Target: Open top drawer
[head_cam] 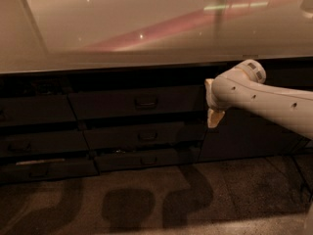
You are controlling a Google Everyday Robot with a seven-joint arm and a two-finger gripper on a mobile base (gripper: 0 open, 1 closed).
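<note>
Gripper: just right of the top drawer, level with its front. Open or closed: open. Contact with drawer: unclear.

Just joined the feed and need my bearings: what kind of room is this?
Probably a kitchen or break-room counter. A long pale countertop runs over stacked dark drawers, the top drawer among them, above a speckled floor. The end effector hangs just right of the top drawer.
</note>
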